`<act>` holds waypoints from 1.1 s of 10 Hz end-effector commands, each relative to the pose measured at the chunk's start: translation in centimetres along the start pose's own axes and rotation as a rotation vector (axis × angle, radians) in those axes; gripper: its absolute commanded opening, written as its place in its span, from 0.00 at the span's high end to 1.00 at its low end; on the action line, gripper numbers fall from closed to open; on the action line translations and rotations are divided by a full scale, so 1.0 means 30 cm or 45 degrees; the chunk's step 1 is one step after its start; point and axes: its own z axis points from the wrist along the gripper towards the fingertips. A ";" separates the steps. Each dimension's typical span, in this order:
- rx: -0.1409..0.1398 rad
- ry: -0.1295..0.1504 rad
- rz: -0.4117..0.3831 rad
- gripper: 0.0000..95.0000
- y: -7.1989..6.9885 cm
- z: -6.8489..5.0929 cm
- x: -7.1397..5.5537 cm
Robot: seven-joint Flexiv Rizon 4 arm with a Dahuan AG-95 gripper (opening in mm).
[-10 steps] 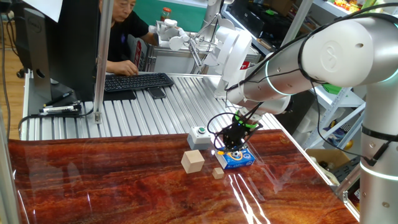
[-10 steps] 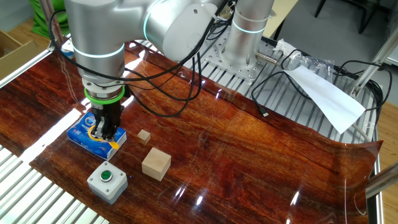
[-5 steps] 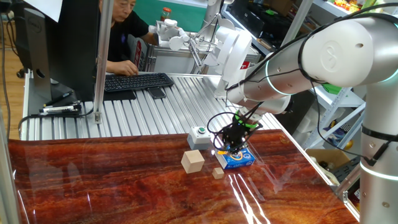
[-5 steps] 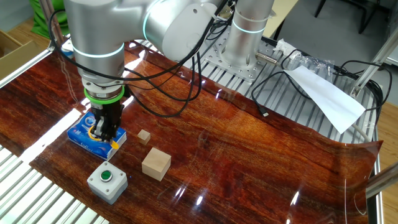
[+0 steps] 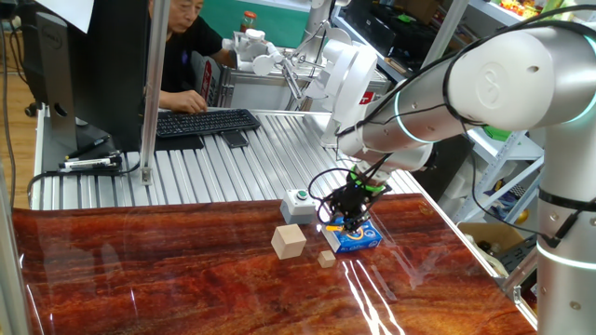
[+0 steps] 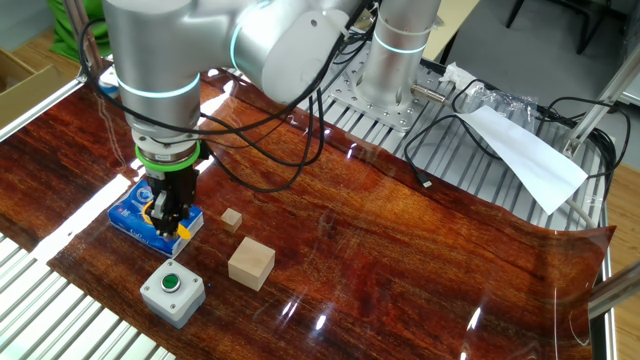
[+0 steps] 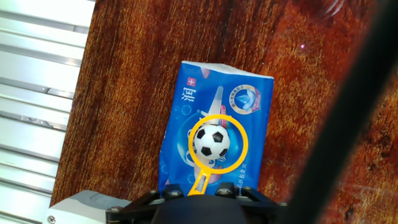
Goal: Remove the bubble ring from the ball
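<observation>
One bubble ring (image 7: 218,145) circles the ball (image 7: 212,142), stem clamped in the fingers (image 7: 205,194).

Table (image 5: 186,270): glossy reddish wood-grain top, marked by bright streaks of reflected light. Ribbed metal surface (image 5: 214,163): set beyond the jaws, carrying a black keyboard (image 5: 203,121). Dark monitor (image 5: 58,65): placed well apart from the jaws. Seated person in dark clothing (image 5: 186,42): seen behind the keyboard. White paper sheet (image 6: 525,155) and black cables (image 6: 460,130): laid on ribbed metal, far from the jaws.
</observation>
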 end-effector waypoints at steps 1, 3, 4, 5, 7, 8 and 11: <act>-0.002 0.012 -0.003 0.40 -0.004 -0.006 0.004; -0.002 0.013 -0.006 0.40 -0.004 -0.006 0.004; -0.002 0.013 -0.010 0.40 -0.004 -0.005 0.004; -0.002 0.014 -0.010 0.40 -0.004 -0.005 0.004; -0.003 0.013 -0.017 0.40 -0.006 0.000 0.006; -0.003 0.012 -0.019 0.40 -0.007 0.002 0.006; -0.004 0.017 -0.014 0.40 -0.012 0.001 0.008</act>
